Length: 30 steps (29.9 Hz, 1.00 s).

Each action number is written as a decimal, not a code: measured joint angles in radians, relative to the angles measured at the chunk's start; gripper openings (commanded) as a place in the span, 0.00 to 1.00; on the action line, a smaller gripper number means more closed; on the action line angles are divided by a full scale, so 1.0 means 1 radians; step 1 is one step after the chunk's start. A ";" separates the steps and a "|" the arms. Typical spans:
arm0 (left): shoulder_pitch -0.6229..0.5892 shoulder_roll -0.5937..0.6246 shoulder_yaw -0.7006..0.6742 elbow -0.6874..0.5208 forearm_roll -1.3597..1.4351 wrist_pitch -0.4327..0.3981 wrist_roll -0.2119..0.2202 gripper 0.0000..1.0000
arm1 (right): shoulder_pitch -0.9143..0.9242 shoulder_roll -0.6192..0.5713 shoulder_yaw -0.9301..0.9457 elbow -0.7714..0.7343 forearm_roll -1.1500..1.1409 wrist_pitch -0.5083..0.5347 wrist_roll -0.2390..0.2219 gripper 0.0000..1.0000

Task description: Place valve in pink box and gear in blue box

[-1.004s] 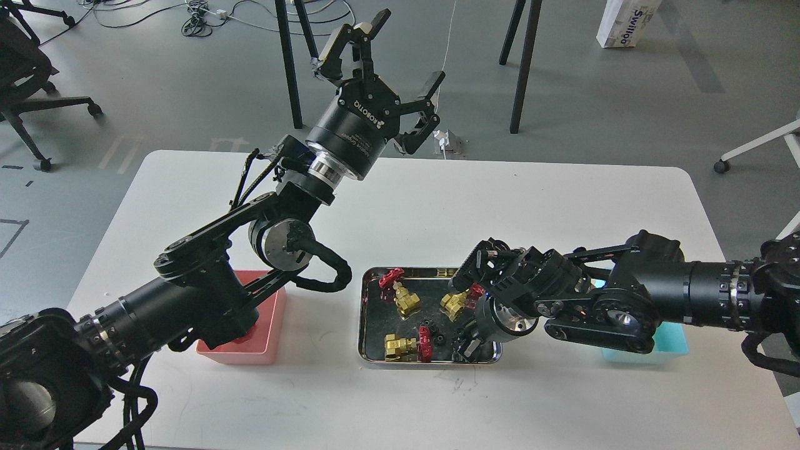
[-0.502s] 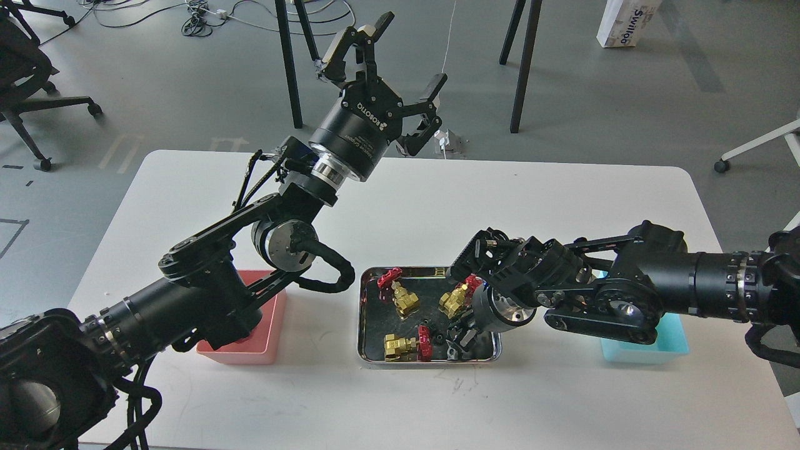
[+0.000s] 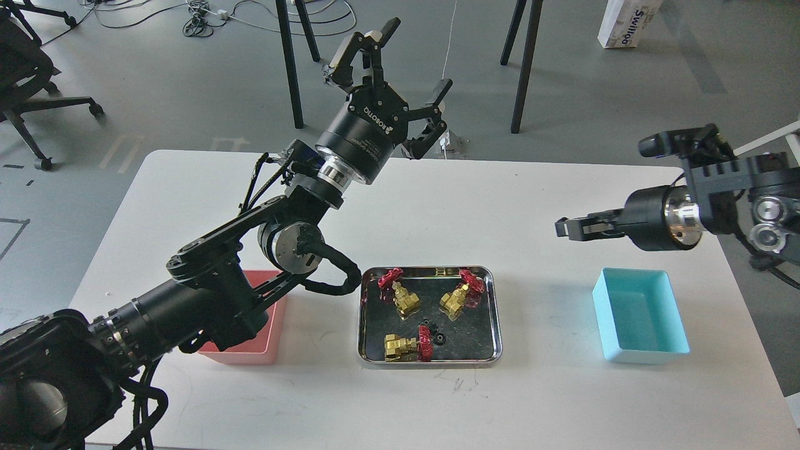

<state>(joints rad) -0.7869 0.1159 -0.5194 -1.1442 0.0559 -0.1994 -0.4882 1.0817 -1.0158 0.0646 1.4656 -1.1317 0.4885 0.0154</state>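
Shiny steel tray on white table holds three brass valves with red handwheels and tiny black toothed gears at its 6 o'clock. Right pincer, fingers narrow, load unclear, has left the tray and hangs at 12 o'clock of the cyan blue box. Left pincer wide, empty. Pink box at tray's 9 o'clock.

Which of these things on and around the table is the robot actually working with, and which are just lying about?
Part of the job:
valves in the steel tray
gears in the same tray
pink box
blue box

Just lying about:
office chair
floor cables
white carton
black stand legs
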 measured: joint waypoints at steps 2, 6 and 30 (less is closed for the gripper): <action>0.000 -0.010 0.000 0.006 0.000 0.000 0.000 1.00 | -0.074 -0.070 0.006 0.011 0.089 0.000 0.002 0.01; 0.000 -0.034 0.006 0.023 0.001 0.000 0.000 1.00 | -0.209 -0.102 0.006 0.007 0.149 -0.005 0.003 0.01; -0.024 0.017 -0.002 0.028 0.001 0.005 -0.001 1.00 | -0.321 -0.028 0.098 -0.070 0.265 -0.251 -0.028 1.00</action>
<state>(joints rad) -0.8110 0.1333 -0.5217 -1.1165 0.0569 -0.1943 -0.4888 0.7608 -1.0434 0.1627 1.3959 -0.8671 0.2372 -0.0130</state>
